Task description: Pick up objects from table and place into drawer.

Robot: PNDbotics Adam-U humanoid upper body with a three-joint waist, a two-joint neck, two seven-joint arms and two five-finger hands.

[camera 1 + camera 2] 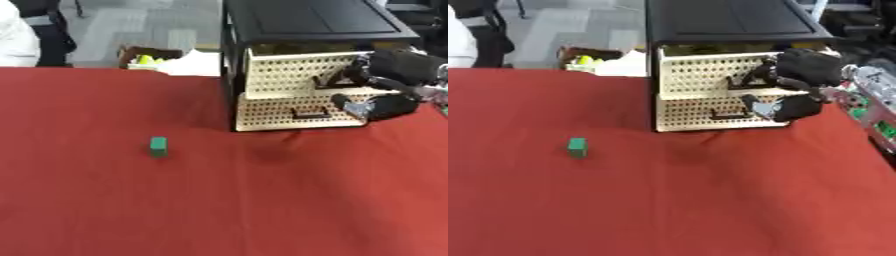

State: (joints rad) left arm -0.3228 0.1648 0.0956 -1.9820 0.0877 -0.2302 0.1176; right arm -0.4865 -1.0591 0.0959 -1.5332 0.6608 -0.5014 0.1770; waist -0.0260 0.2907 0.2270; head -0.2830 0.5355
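Red cloth (219, 210) is seen covering the whole table, and its near stretch is what is met first. On this cloth, left of centre, a small green block (158, 147) is found standing upright, well apart from everything else. Farther back and to the right, a black-framed drawer unit (315, 22) is set on the cloth, with two cream perforated drawer fronts stacked one above the other. The upper drawer (293, 75) is seen pulled slightly forward, so that a gap is left under the black top; the lower drawer (289, 112) is fitted with a dark handle. The right hand (798, 75) is brought in from the right and is held against the right part of the upper drawer front, at its dark handle. Its fingers are curled, but whether the handle is actually gripped cannot be told. Behind the table, a box holding something yellow-green (149, 59) is made out on the floor.
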